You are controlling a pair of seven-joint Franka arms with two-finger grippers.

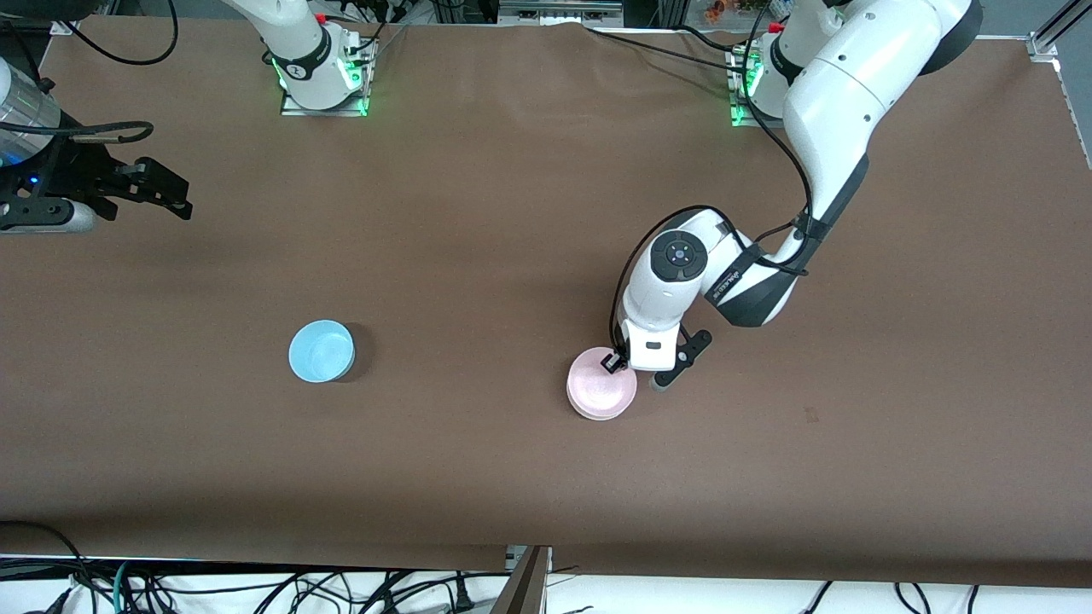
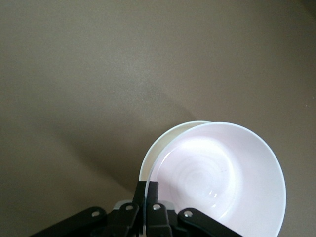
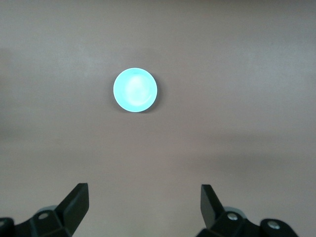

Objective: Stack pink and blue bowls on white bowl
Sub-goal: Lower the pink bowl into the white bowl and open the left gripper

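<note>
The pale pink bowl [image 1: 602,390] is held just above the white bowl [image 1: 587,412], slightly off-centre, toward the left arm's end of the table. In the left wrist view the pink bowl [image 2: 222,173] covers most of the white bowl [image 2: 160,145], of which only a strip of rim shows. My left gripper [image 1: 616,362] is shut on the pink bowl's rim, one finger inside and one outside [image 2: 146,190]. The light blue bowl [image 1: 321,350] stands alone toward the right arm's end and also shows in the right wrist view [image 3: 135,90]. My right gripper [image 1: 166,192] is open and empty [image 3: 144,197], waiting high over the table's edge.
The brown table cover [image 1: 512,213] bears nothing else. The two arm bases [image 1: 320,77] stand along its edge farthest from the front camera. Cables hang below the table's near edge [image 1: 256,588].
</note>
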